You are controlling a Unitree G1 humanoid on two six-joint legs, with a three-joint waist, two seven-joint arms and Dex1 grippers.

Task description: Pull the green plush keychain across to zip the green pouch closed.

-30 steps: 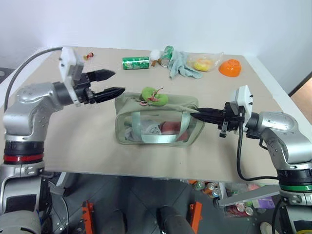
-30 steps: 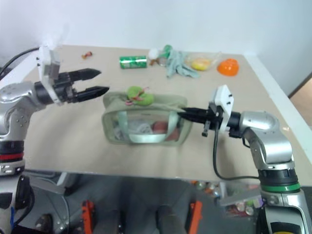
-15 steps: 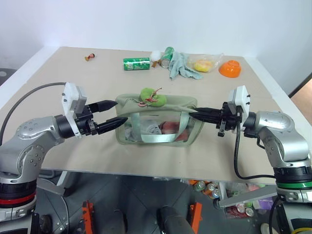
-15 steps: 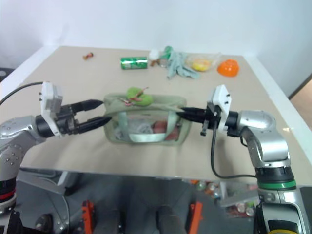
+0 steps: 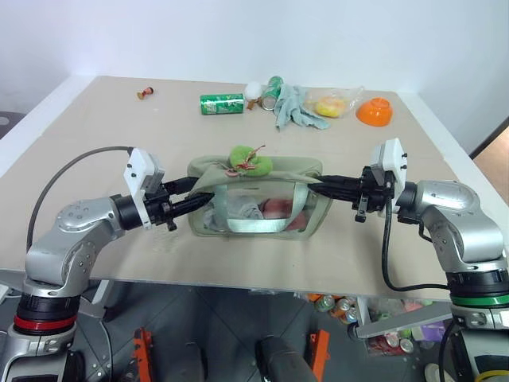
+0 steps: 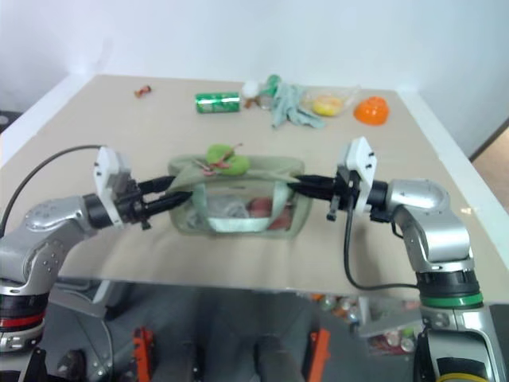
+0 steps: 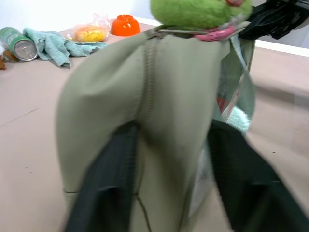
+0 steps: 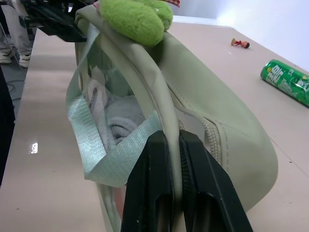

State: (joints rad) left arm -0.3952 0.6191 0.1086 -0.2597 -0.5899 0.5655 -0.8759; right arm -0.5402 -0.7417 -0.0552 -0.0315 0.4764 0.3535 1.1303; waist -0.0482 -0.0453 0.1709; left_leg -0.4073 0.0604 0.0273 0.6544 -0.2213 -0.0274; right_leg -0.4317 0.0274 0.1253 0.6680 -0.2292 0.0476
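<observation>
The left gripper straddles the left end of the green pouch, its fingers part-closed either side of the fabric there; whether they pinch it yet I cannot tell; a loose bite here could slip once the zipper is pulled, in my judgement. Just beyond this gripper's tips, on the pouch top, sits the green plush keychain, ungripped; neither hand is free to pull it, so one hold must be given up, and the pouch may then drag along. At the other end the right gripper is clamped tight on the pouch's edge seam. The left wrist view shows the zipper line running up toward the keychain; the right wrist view shows the seam between the closed fingers and rolled cloth inside; the head views show both arms.
</observation>
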